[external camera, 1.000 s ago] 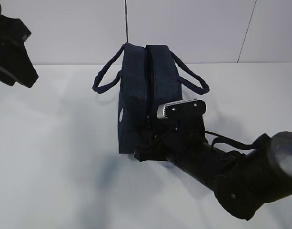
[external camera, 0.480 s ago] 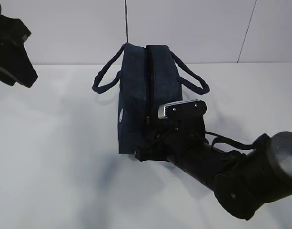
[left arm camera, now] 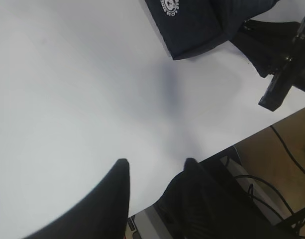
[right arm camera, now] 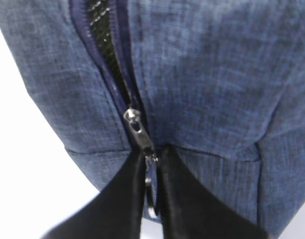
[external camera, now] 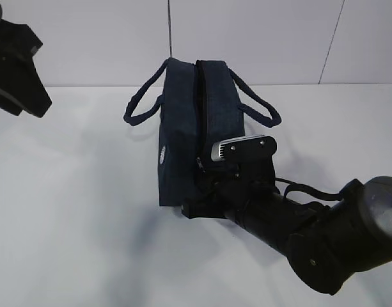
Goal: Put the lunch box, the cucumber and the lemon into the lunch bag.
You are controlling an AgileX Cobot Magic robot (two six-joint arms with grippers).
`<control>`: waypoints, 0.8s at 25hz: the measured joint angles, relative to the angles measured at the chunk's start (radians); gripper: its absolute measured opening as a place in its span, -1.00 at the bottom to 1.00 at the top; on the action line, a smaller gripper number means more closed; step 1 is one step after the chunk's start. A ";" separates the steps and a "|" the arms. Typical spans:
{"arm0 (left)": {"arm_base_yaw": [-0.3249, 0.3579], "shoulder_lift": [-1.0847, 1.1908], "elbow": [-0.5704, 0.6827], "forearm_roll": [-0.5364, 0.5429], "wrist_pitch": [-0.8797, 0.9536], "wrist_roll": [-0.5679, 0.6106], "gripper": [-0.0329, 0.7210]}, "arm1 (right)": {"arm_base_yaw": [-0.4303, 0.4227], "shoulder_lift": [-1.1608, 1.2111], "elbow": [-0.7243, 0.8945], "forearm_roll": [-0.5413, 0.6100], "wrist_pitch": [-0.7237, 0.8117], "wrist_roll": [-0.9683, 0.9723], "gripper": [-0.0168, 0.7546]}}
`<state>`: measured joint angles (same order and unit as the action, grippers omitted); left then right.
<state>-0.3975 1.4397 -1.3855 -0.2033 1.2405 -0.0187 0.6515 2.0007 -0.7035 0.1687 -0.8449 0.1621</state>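
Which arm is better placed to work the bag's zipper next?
Right: the right gripper is pinched on the zipper pull at the lunch bag end. The left gripper hangs open over bare table, away from the bag.

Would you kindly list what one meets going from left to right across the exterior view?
Left arm at the upper left edge → lunch bag's left loop handle → lunch bag → bag's right loop handle → right arm's bulky rear joint at the right edge.
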 joint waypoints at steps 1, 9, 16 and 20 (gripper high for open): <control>0.000 0.000 0.000 -0.002 0.000 0.000 -0.28 | 0.000 0.000 0.000 0.000 0.006 0.000 -0.93; 0.000 0.000 0.000 -0.008 0.000 0.000 -0.28 | 0.000 -0.014 0.000 0.000 0.037 0.000 -0.96; 0.000 0.000 0.000 -0.053 0.000 0.000 -0.28 | 0.000 -0.065 0.000 0.000 0.077 0.000 -0.96; 0.000 0.000 0.000 -0.061 0.000 0.000 -0.28 | 0.000 -0.099 0.000 0.000 0.116 0.000 -0.96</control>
<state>-0.3975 1.4397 -1.3855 -0.2645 1.2405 -0.0187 0.6515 1.9022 -0.7035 0.1687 -0.7286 0.1621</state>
